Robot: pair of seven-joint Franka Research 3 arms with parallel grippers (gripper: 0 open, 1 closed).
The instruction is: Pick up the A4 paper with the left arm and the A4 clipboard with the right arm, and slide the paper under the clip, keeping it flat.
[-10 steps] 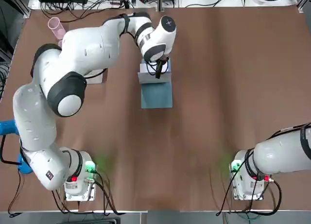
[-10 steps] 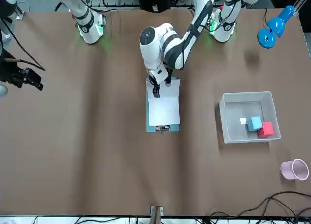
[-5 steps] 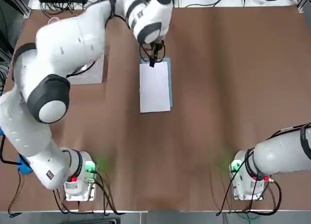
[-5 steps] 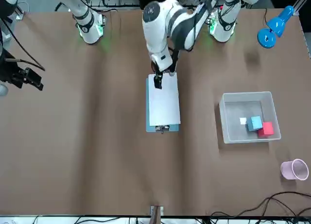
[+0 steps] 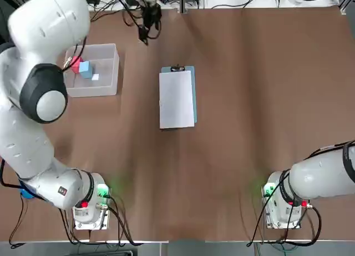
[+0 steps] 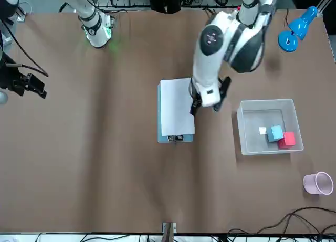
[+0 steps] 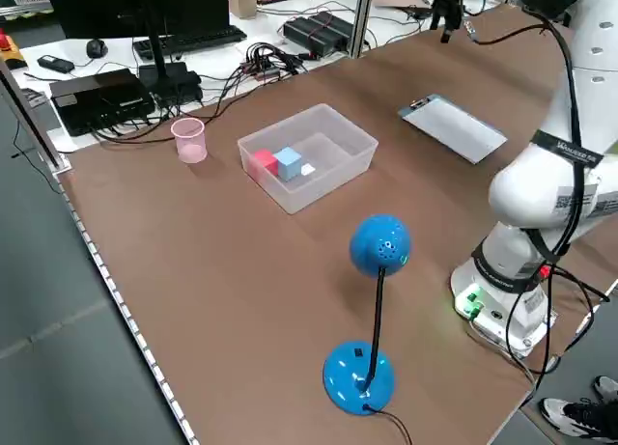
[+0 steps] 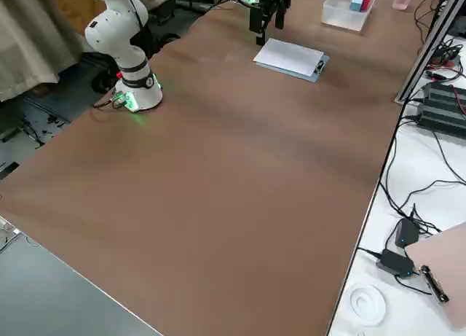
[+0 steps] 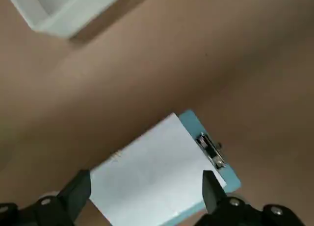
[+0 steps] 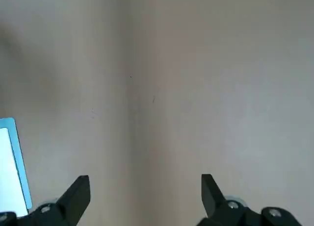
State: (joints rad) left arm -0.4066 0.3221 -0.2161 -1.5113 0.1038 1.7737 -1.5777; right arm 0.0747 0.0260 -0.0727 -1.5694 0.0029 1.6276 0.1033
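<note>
The A4 paper (image 5: 176, 99) lies flat on the A4 clipboard (image 5: 193, 95) near the desk (image 5: 249, 100) centre in the top view, its top edge at the clip (image 5: 177, 69), which sits at the board's 12 o'clock end. The sheet is offset toward 9 o'clock, leaving a blue strip bare along the 3 o'clock edge.

The left gripper (image 6: 206, 102) hangs above the desk at about 11 o'clock from the board in the top view, between it and the clear box (image 5: 93, 70). In its wrist view the fingers (image 9: 73, 191) stand wide apart and hold nothing. The right gripper (image 10: 144, 196) is likewise spread wide and empty over bare desk, only the board's edge showing; the right arm (image 5: 319, 178) rests at 4 o'clock.

Judgement: the insertion appears complete and the step in hand is retreat. It is best done by lifting clear of the sheet without brushing it, since a thin sheet shifts or curls easily. Whether the clip truly grips the paper cannot be confirmed.
</note>
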